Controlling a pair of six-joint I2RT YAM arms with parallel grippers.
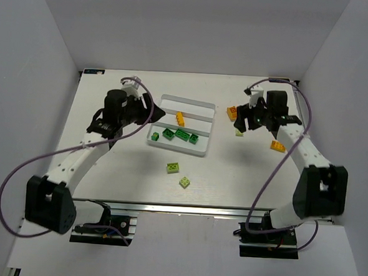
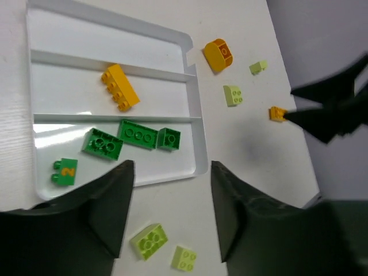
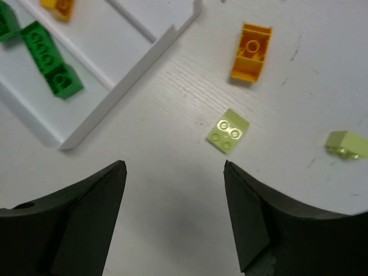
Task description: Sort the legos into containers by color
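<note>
The white tray (image 1: 187,101) has three long compartments. The far one is bare. The middle one holds an orange lego (image 1: 180,118) (image 2: 119,86). The near one holds several dark green legos (image 1: 182,135) (image 2: 137,134). Two pale yellow-green legos (image 1: 173,167) (image 1: 185,182) lie on the table in front of the tray. My left gripper (image 1: 149,109) (image 2: 171,172) is open and empty, over the tray's left end. My right gripper (image 1: 243,120) (image 3: 173,172) is open and empty above the table, right of the tray. A pale lego (image 3: 228,130) and an orange lego (image 3: 251,52) lie just ahead of it.
Another orange lego (image 1: 277,145) lies under the right arm, and a small pale one (image 3: 347,144) lies beside the right gripper. The tray's end wall (image 3: 126,86) is close to the right gripper's left. White walls enclose the table on three sides.
</note>
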